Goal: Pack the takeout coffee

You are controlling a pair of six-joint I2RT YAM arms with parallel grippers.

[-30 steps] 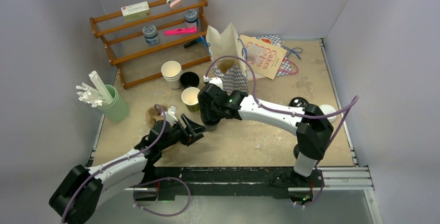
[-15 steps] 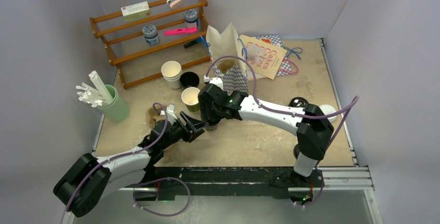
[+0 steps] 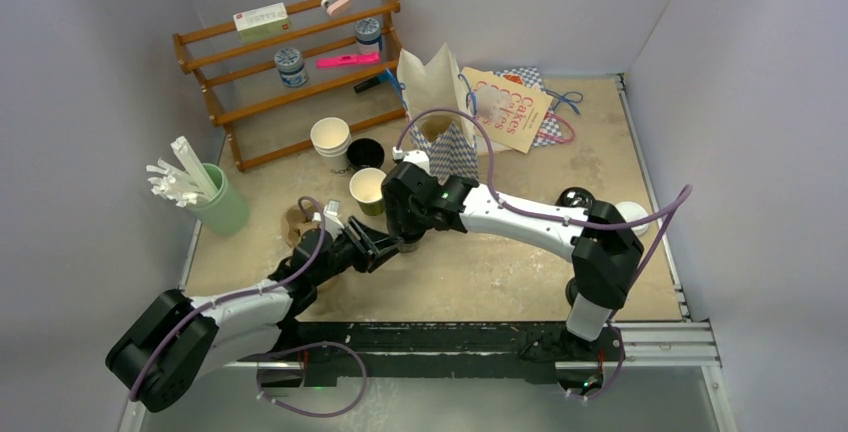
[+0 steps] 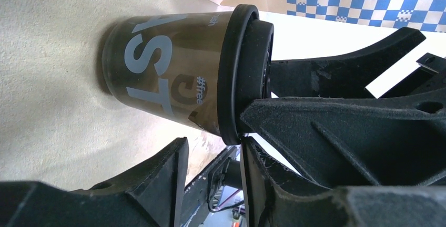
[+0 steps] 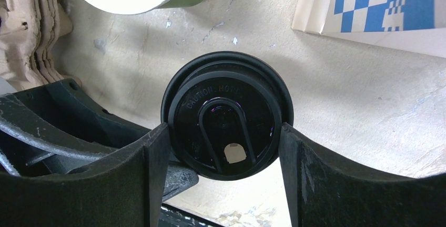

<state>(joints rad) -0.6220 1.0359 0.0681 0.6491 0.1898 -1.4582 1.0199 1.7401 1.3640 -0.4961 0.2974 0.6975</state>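
Glossy paper cup (image 4: 158,74), smooth plastic lid (image 5: 227,101)

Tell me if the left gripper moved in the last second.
Yes. The left gripper hardly shifted, but its fingers closed partway by the lidded black cup.

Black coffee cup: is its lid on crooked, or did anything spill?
Nothing stands out. The lid looks seated evenly on the black cup, the cup stands upright on the table, and no spill shows around it.

The green cup (image 3: 367,190) and checkered bag (image 3: 447,147) crowd the coffee cup (image 5: 226,127).
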